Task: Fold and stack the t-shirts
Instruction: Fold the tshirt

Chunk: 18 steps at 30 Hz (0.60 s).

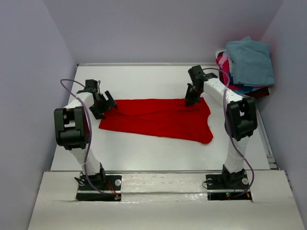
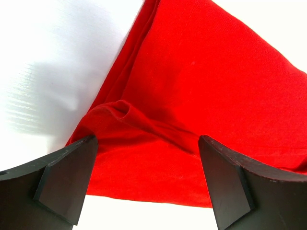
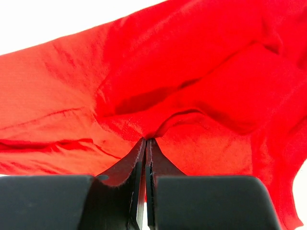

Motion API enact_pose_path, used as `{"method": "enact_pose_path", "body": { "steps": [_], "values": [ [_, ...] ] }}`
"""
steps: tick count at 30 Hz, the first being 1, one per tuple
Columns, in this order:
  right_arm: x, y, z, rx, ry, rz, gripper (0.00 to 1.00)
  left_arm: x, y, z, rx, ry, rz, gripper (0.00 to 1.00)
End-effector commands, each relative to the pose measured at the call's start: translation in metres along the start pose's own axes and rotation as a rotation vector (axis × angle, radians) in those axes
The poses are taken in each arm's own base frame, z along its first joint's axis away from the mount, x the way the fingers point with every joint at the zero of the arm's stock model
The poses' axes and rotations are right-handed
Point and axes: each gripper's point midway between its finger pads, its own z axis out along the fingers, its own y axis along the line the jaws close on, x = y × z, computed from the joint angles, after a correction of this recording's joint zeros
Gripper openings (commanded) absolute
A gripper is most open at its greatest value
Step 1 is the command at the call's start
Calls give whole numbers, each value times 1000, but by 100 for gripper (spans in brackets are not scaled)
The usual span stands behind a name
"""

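A bright red cloth t-shirt [image 1: 158,120] lies spread across the middle of the white worktop [image 1: 158,155], its far right edge pinched in the right hand [image 3: 145,141], apparently to draw a fold, while the left hand [image 2: 146,163] hangs spread wide over the left corner, gripping nothing.

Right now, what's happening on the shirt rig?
The right arm has its jaws shut on the far right edge of the red t-shirt, which lies spread on the table. The left arm holds its jaws wide open over the shirt's left end, gripping nothing. The other shirts sit piled at the far right corner.
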Motion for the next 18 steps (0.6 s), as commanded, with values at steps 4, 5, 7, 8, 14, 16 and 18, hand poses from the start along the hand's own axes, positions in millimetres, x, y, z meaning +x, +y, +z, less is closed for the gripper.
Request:
{"method": "enact_pose_path", "body": {
  "steps": [4,5,7,8,14,16,18],
  "values": [
    [-28,22,4,-34,-21,-51,7,3,3,1,-1,10,11,99],
    [-31,27,4,-49,-23,-55,7,3,2,2,1,11,10,99],
    [-32,28,11,-50,-16,-65,7,2,2,2,1,10,10,99],
    [-33,30,13,-58,-12,-70,7,3,2,2,0,12,10,99],
    [-38,34,26,-66,-3,-99,7,0,1,3,-1,12,10,99],
    [-37,34,33,-68,10,-106,7,0,2,4,-5,15,9,99],
    [-37,35,37,-74,13,-109,7,0,2,4,-6,14,10,99]
  ]
}}
